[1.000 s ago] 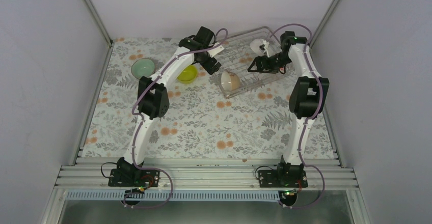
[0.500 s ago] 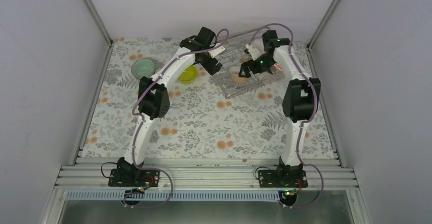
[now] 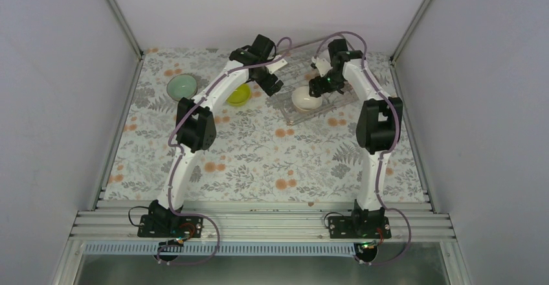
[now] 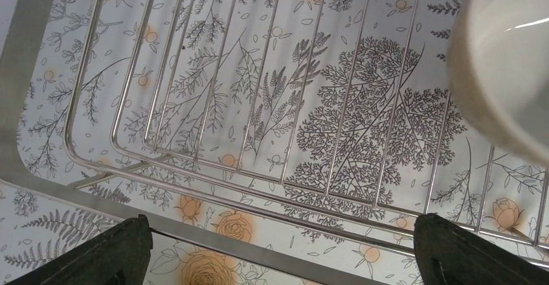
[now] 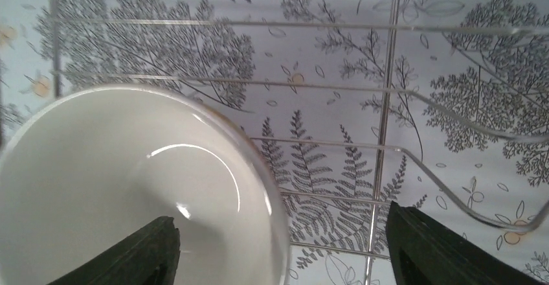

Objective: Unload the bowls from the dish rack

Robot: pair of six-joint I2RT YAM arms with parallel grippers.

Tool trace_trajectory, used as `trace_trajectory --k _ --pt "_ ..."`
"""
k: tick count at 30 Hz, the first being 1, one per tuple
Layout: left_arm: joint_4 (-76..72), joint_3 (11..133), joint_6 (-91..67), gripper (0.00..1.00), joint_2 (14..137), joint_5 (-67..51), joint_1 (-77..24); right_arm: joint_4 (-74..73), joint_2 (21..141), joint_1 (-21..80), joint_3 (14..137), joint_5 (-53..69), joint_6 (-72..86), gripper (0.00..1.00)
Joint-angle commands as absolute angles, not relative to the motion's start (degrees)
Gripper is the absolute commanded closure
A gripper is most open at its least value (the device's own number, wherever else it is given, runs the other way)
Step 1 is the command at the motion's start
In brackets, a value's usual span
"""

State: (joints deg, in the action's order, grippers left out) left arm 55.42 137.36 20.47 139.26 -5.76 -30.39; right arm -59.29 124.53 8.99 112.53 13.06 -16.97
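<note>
My right gripper spread wide, straddling white bowl rim in rack. Left gripper wide too, bowl at its 2 o'clock.

Pretty clearly a robotics lab test cell, not an actual kitchen. Plain pale wall panels box in the tabletop at 9, 12 and 3 o'clock, with bare aluminium frame posts running up the corners. Slotted aluminium rails at 6 o'clock carry the left arm base and right arm base. The only homey bits are the floral print on the tabletop and a wire dish rack around 12 to 1 o'clock.
</note>
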Motion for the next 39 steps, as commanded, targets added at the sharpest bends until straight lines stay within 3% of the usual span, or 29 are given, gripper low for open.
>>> trace_trajectory --k 1,7,15,18,23,26,39 --pt "57.11 139.21 21.09 0.00 140.45 -8.28 -32.25 -58.35 123.34 9.63 110.48 9.54 -16.47 0.25" --pt "57.04 138.78 21.18 0.00 140.23 -7.84 -32.54 -59.00 125.72 9.93 112.09 9.82 -16.18 0.48" --pt "57.04 138.77 21.18 0.00 140.01 -7.99 -32.61 -58.88 127.19 12.35 111.23 7.95 -16.27 0.58" --pt "57.02 138.70 21.23 0.00 139.92 -8.00 -32.61 -58.31 127.54 12.81 111.26 7.31 -16.18 0.70" --pt "57.03 138.77 21.27 0.00 139.55 -8.08 -32.61 -59.02 128.21 12.94 111.94 6.33 -16.09 0.82" --pt "57.02 138.78 21.35 0.00 139.22 -7.86 -32.61 -58.68 127.92 12.97 111.53 5.47 -15.93 0.96" --pt "55.40 134.72 22.51 0.00 126.71 -8.32 -32.69 -57.85 118.70 12.98 118.24 8.80 -15.07 0.96"
